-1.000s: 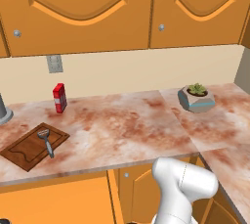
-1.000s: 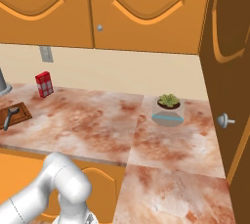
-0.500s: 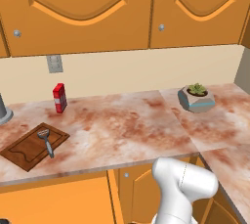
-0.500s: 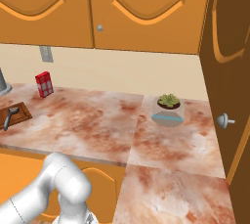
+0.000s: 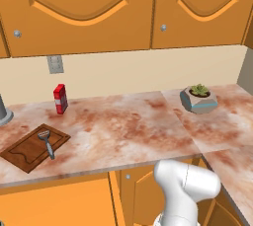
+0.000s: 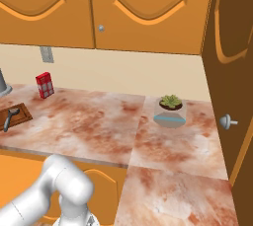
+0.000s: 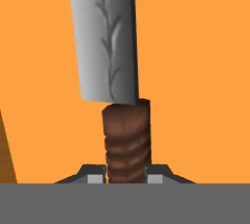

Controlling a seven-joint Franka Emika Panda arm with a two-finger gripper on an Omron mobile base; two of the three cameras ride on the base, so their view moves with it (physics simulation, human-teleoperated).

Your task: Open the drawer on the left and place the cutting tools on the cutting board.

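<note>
Gripping the knife (image 7: 114, 71) by its handle, just ahead of the pinched-shut claw (image 7: 126, 178) inside the drawer (image 7: 195, 71), I'd lift straight up, blade level, before swinging toward the board (image 5: 27, 148) where the peeler (image 5: 47, 141) lies.

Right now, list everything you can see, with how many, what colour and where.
Cutting board: one, dark brown, left end of the counter.
Peeler: one, grey, lying on the board.
Knife: one, grey blade, dark brown ridged handle, over an orange surface.
Carton: one, red, by the wall.
Potted plant: one, green in a grey and blue pot, right side of the counter.
Wall outlet: one, grey.
Upper cabinets: orange, silver knobs.
Gripper: jaws shut on the knife handle.
</note>
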